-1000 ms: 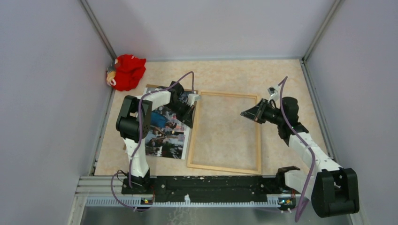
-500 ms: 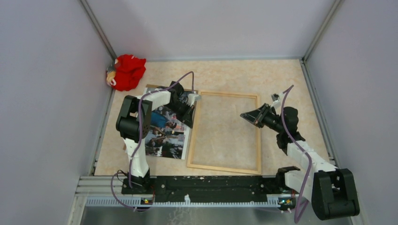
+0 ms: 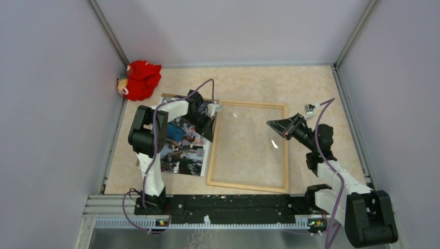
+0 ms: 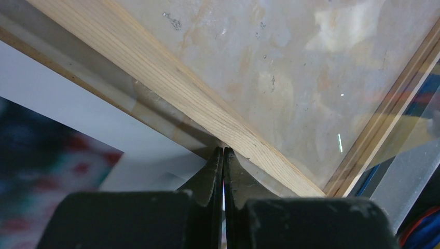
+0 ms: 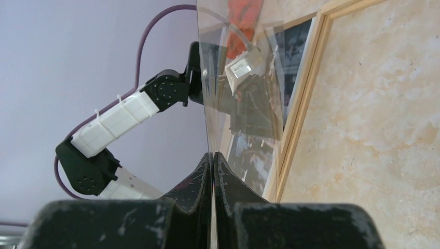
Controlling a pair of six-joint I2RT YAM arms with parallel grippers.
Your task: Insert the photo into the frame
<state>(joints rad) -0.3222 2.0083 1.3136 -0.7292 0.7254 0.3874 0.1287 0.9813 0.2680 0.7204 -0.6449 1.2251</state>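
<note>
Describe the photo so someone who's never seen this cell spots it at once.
On the beige speckled tabletop, look left, nearer than the red cloth bundle in the far corner. The large glossy rectangular photo lies beside the left rail of the thin light-wood frame. It alone is printed: a crowded blue, grey and red scene, white-bordered.

Face-up photo (image 3: pixel 181 153) (glossy) lies beside light-wood frame (image 3: pixel 213 150).
</note>
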